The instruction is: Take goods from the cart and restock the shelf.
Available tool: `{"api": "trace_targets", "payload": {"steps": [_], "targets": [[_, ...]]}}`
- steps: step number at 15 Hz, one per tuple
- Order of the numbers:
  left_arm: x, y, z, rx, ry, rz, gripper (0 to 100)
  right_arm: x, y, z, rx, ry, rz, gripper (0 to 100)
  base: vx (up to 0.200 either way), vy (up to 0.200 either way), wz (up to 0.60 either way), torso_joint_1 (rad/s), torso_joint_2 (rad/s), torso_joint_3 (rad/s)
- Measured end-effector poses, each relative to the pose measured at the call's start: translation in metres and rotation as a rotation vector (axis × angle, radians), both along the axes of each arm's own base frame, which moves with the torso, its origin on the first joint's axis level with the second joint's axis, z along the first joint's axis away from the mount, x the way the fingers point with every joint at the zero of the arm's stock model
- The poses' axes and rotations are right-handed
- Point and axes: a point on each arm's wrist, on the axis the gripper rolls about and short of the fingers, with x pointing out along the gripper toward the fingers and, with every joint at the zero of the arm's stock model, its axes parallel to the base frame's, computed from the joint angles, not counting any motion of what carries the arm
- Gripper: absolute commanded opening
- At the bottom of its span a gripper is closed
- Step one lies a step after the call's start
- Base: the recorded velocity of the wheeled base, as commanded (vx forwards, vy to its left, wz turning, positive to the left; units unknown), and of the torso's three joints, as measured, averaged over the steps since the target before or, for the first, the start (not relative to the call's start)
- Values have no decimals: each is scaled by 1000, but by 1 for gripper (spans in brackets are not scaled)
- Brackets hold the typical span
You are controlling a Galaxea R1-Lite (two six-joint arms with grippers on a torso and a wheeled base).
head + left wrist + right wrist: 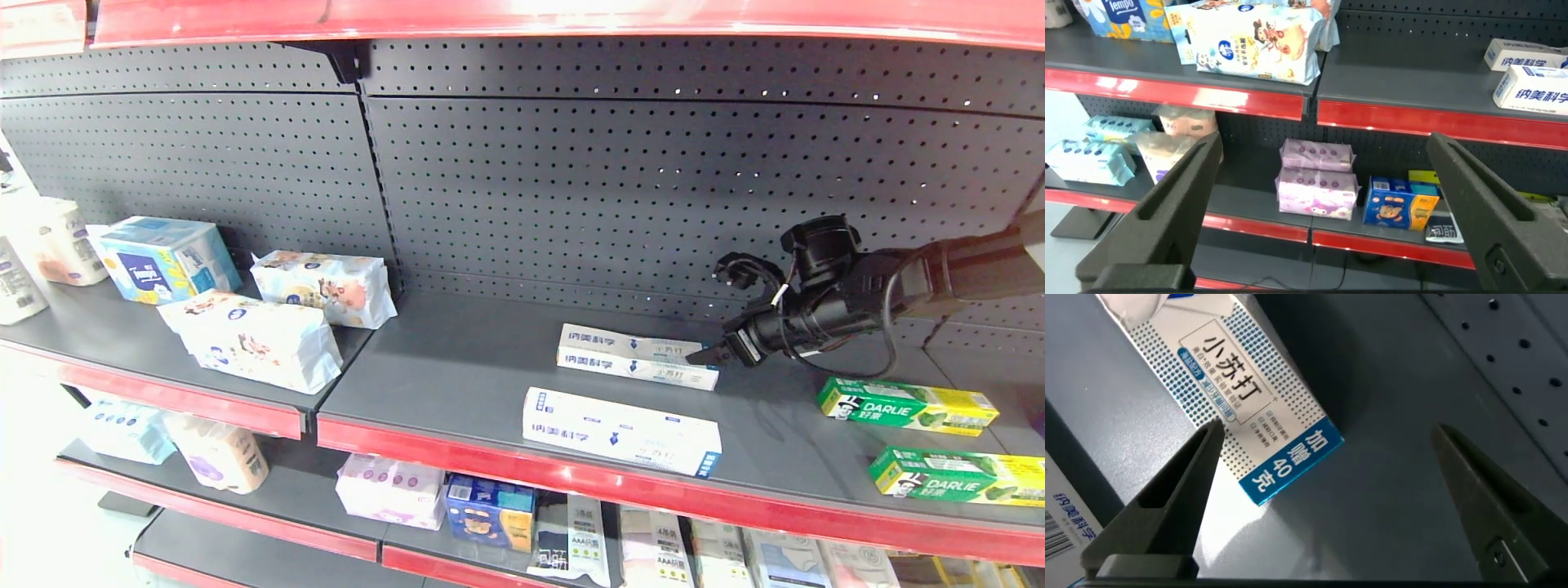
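Toothpaste box (629, 356), right pincer (707, 354) seemingly alongside

place: retail shop, stocked aisle
fixture: tiered metal shelf (457, 384) with red front rails (571, 482) and a perforated back panel (620, 180)
goods: white toothpaste boxes (620, 430), green toothpaste boxes (906, 404) and tissue packs (261, 339), grouped by kind
lower tiers: more packaged stock (392, 490) set side by side
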Motion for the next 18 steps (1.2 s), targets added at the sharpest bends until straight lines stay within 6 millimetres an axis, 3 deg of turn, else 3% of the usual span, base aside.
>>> {"api": "trace_targets", "payload": {"steps": [18], "targets": [[0, 0, 0, 0, 1, 0, 100, -4, 2, -6, -53, -18, 46, 100, 0, 0, 0, 0, 0, 0]]}}
